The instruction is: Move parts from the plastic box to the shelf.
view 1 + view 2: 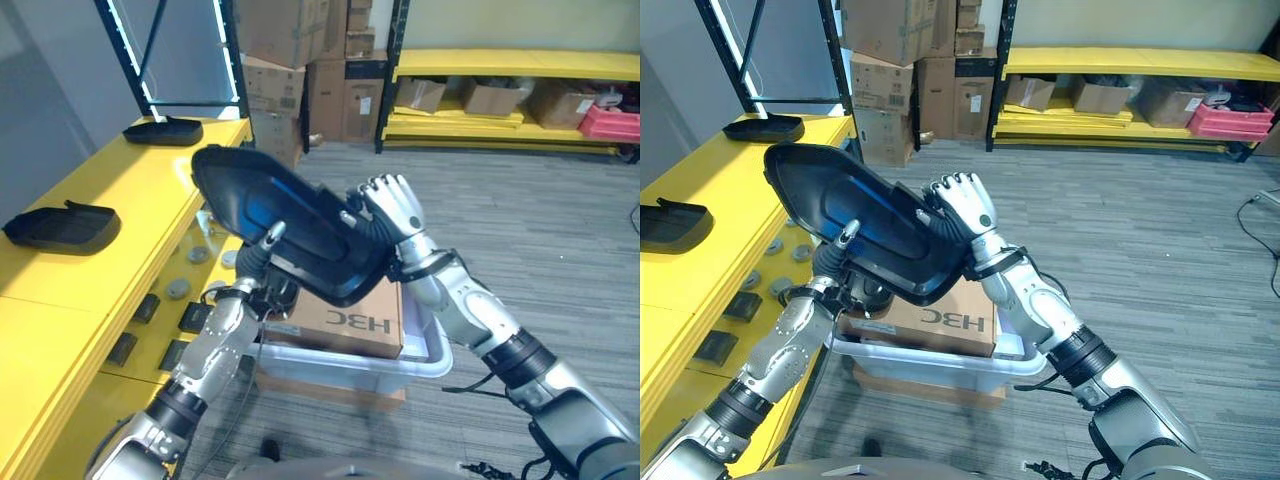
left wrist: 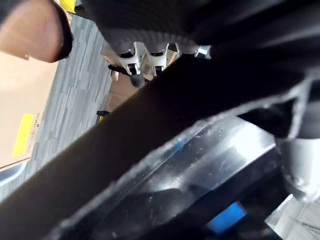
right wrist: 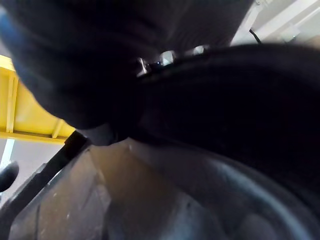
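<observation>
The held part [image 1: 285, 225] hangs above the plastic box [image 1: 420, 365], seemingly beside the shelf [image 1: 110, 230] at left.

Bare yellow shelf [image 1: 120, 200] stretch between two black parts [image 1: 62, 228] (far one [image 1: 163, 131]).

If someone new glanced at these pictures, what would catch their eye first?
A large black part held up by both hands, the left hand under it and the right hand at its far edge, above the plastic box. Two more black parts already lie on the yellow shelf on the robot's left.
</observation>
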You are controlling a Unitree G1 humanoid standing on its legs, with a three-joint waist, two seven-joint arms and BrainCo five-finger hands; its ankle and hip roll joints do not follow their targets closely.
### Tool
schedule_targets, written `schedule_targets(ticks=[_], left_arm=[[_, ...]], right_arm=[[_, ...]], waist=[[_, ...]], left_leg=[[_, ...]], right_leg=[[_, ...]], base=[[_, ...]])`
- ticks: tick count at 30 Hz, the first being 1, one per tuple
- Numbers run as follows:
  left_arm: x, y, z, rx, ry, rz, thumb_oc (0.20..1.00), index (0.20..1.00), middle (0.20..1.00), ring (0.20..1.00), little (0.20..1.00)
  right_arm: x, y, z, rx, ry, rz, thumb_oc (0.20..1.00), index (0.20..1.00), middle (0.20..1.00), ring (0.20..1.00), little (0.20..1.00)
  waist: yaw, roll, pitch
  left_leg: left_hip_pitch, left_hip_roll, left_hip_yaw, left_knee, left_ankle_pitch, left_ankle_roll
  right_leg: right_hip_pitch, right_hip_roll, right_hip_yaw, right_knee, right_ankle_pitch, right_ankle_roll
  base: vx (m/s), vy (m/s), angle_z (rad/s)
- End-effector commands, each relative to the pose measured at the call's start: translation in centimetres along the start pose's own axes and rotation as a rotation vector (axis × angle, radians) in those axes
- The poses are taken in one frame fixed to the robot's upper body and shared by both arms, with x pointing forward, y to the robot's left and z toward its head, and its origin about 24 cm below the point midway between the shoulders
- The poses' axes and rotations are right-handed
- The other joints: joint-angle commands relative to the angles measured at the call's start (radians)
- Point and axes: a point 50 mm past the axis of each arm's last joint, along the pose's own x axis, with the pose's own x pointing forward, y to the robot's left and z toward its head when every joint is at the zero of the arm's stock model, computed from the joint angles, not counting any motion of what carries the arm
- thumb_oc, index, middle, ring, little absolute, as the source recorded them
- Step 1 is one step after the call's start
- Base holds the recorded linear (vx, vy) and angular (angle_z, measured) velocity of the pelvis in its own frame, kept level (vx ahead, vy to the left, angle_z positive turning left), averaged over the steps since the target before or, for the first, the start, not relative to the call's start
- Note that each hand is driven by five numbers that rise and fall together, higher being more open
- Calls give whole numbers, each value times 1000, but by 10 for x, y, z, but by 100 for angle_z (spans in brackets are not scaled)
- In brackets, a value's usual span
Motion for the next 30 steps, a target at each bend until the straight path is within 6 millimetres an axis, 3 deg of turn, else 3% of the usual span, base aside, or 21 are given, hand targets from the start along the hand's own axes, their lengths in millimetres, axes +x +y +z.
schedule_targets(ticks=[1, 3, 15, 16, 18, 21, 22, 23, 24, 25, 26, 30], left_arm=[[25, -18, 35, -8, -162, -61, 617, 617, 617, 617, 617], [26, -20, 37, -12, -175, -62, 200, 200, 200, 200, 200], [23, -17, 38, 34, -212, -67, 200, 200, 200, 200, 200], [21, -14, 39, 92, -230, -61, 200, 200, 200, 200, 200], [16, 2, 48, 263, -301, -1, 200, 200, 200, 200, 200], [7, 22, 48, 327, -326, 102, 200, 200, 200, 200, 200], [-6, 42, 44, 430, -330, 184, 200, 200, 200, 200, 200], [-10, 49, 44, 480, -334, 216, 200, 200, 200, 200, 200], [-20, 65, 48, 641, -357, 288, 200, 200, 200, 200, 200], [-23, 70, 52, 700, -373, 313, 200, 200, 200, 200, 200], [-29, 77, 63, 798, -416, 340, 200, 200, 200, 200, 200], [-41, 73, 82, 810, -518, 304, 200, 200, 200, 200, 200]], right_arm=[[41, -32, 40, 79, -220, -174, 200, 200, 200, 200, 200], [38, -28, 48, 122, -250, -154, 200, 200, 200, 200, 200], [29, -14, 88, 390, -388, -10, 200, 200, 200, 200, 200], [27, -16, 88, 428, -394, 4, 1000, 1000, 1000, 1000, 1000], [16, -14, 73, 470, -299, -2, 1000, 1000, 1000, 1000, 1000], [-5, -5, 44, 505, -105, -25, 1000, 1000, 1000, 1000, 1000], [-43, 12, 7, 505, 150, -1, 1000, 1000, 1000, 1000, 1000], [-59, 17, -5, 483, 237, 10, 1000, 1000, 1000, 1000, 1000], [-95, 25, -29, 475, 436, 22, 1000, 1000, 1000, 1000, 1000], [-113, 30, -40, 482, 541, 33, 1000, 1000, 1000, 1000, 1000], [-161, 49, -57, 523, 791, 121, 1000, 1000, 1000, 1000, 1000], [-248, 86, -60, 589, 1172, 393, 1000, 1000, 1000, 1000, 1000]], waist=[[6, -58, -13], [4, -58, -11], [3, -66, -3], [3, -67, -2], [-2, -66, 2], [-12, -63, 4], [-23, -60, 5], [-24, -60, 3], [-33, -59, 7], [-37, -59, 7], [-37, -61, 13], [-20, -68, 23]], left_leg=[[89, 25, -14, -6, -162, -3], [88, 26, -14, -6, -160, -3], [90, 27, -5, -6, -159, -5], [91, 28, -5, -6, -160, -5], [91, 26, 0, -6, -165, -7], [92, 24, 3, -6, -168, -7], [96, 24, 7, -6, -171, -6], [97, 24, 8, -6, -172, -6], [99, 24, 12, -6, -174, -7], [99, 23, 12, -6, -174, -7], [101, 22, 13, -6, -176, -8], [95, 24, 4, -6, -175, -11]], right_leg=[[-24, -59, -9, 2, -59, 43], [-25, -59, -10, 2, -59, 43], [-27, -61, -1, 2, -58, 43], [-27, -61, 0, 2, -59, 42], [-26, -61, 1, 2, -60, 43], [-28, -62, 5, 2, -59, 43], [-26, -62, 7, 2, -60, 43], [-25, -62, 8, 2, -61, 44], [-25, -62, 11, 2, -61, 45], [-27, -61, 12, 2, -61, 46], [-29, -61, 16, 2, -58, 47], [-32, -61, 12, 2, -57, 46]], base=[[0, 0, 0], [0, 0, 0], [0, 0, 0], [-1, -31, -1], [-1, -16, 0], [-5, -5, -3], [-1, -14, -7], [6, -17, -4], [9, -9, -8], [1, -14, -13], [-3, -16, -16], [-4, -39, -7]])
